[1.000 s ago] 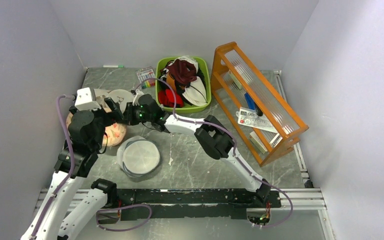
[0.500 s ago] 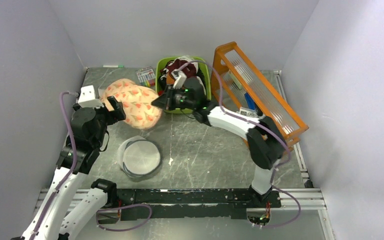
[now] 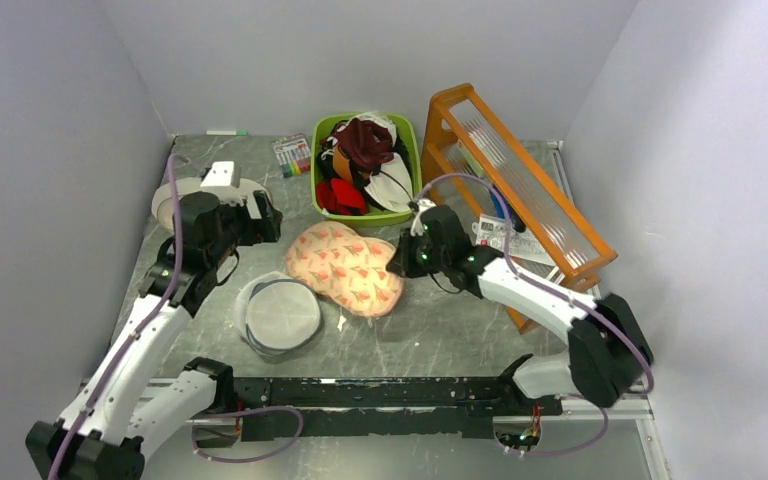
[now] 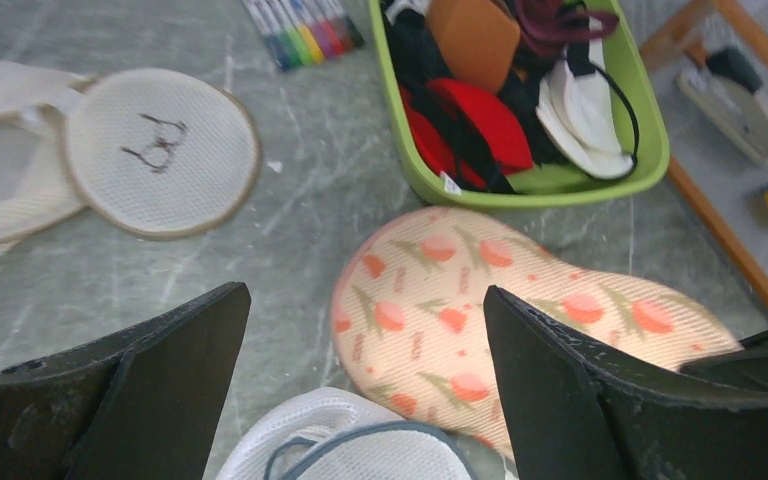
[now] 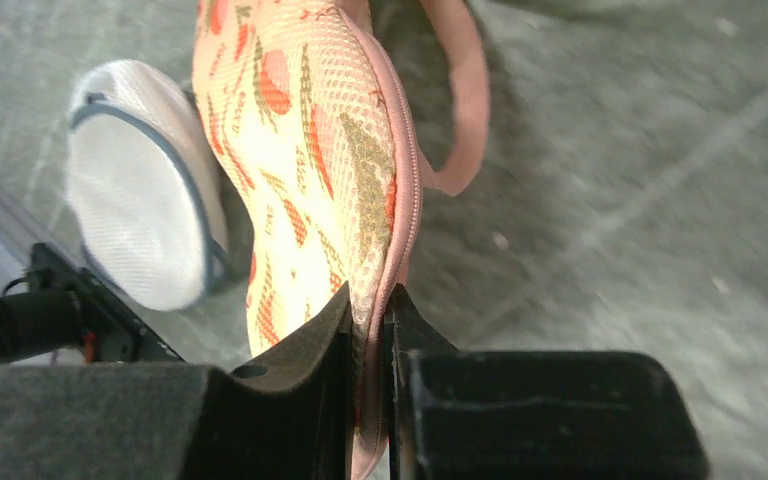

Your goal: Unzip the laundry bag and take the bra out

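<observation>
Grey marbled table (image 3: 430,330) between pale walls carries the whole scene, and the green bin (image 3: 318,170) at its far side serves as the marker. The laundry bag (image 3: 345,268) hangs from the right gripper just in front of that bin, on the side nearer the arms. The right gripper (image 3: 400,262) has its fingers pinched together on the bag's pink zip edge, at the end toward the bin's right corner. The left gripper (image 3: 260,215) hangs to the bin's left with fingers spread wide, holding nothing.

Judging by the right wrist view, the stretch of zip that shows looks closed, so the unzipping seems not yet begun. No bra shows for certain, and it is probably inside the bag. Opening the zip and lifting the bra out are both left to do.

Inside the green bin sits a heap of clothing: a maroon garment (image 3: 365,140), a red piece (image 3: 338,197) and a white garment with black trim (image 3: 392,185). A round mesh disc (image 3: 280,313) rests farther in front of the bin, to its left.
</observation>
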Controlling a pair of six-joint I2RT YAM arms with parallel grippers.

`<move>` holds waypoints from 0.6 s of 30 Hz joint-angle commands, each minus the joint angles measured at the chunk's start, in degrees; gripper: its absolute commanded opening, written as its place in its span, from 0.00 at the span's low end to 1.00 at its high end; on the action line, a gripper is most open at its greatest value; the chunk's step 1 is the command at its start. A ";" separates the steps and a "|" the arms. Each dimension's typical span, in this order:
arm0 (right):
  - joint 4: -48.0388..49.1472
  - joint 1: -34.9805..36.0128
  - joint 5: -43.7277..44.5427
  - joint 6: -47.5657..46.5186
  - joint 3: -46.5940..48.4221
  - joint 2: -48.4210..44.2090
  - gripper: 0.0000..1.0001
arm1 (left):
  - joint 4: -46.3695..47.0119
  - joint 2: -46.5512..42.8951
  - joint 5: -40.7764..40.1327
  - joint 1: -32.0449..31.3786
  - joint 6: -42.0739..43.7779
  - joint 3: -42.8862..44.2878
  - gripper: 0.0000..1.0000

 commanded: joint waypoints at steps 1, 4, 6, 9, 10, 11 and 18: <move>-8.13 -0.35 10.00 -1.07 -3.66 -9.94 0.04 | 1.01 5.42 11.14 0.52 0.27 1.77 0.99; -12.48 -0.61 11.40 -0.09 -5.13 -13.80 0.05 | 0.02 9.79 16.04 0.15 -2.94 2.79 0.99; -14.18 -0.62 10.73 0.49 -6.28 -15.17 0.06 | 0.71 12.20 20.08 -0.39 -7.71 2.04 0.99; -12.30 -0.60 8.09 1.47 -9.30 -16.15 0.07 | 2.11 15.46 21.43 -4.74 -15.09 -1.29 0.99; -10.90 -0.61 6.38 1.81 -10.23 -15.81 0.07 | 2.54 16.02 20.54 -7.35 -16.62 -2.01 0.99; -9.63 -0.60 5.03 2.01 -10.68 -15.09 0.08 | 2.83 16.93 18.94 -10.33 -17.83 -2.36 0.99; -6.79 -0.37 8.05 0.80 -8.85 -7.98 0.09 | 4.88 16.63 17.08 -18.94 -27.08 -7.65 0.99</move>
